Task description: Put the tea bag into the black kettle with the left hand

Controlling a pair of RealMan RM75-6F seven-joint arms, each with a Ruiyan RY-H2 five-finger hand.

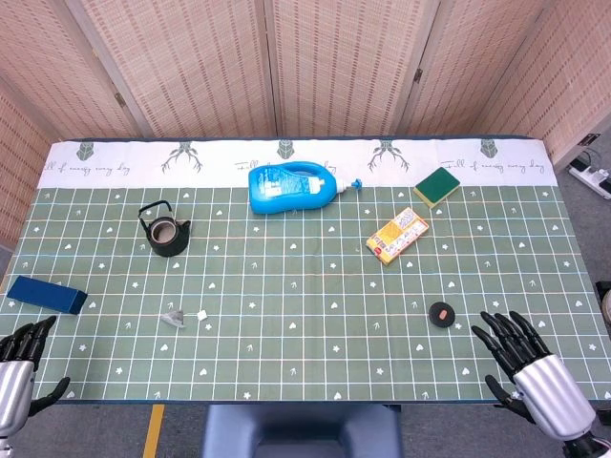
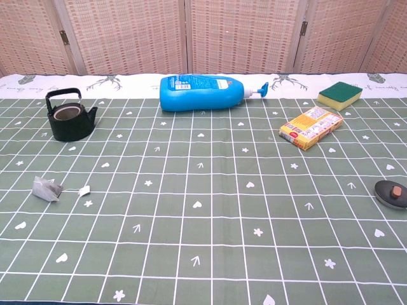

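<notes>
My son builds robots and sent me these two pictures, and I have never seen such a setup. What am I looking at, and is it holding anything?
This is a two-armed robot at a table with a green patterned cloth. The head view looks down from above; the chest view looks across from lower down. At the near edge, the dark-fingered left hand and right hand are open and hold nothing. On the cloth lie a small grey tea bag, a black kettle, a blue pump bottle on its side, a green sponge, a yellow packet, a dark blue box and a small black disc.

Head view looks steeply down from above; chest view, lower and nearer, faces twelve o'clock; both share the table.
</notes>
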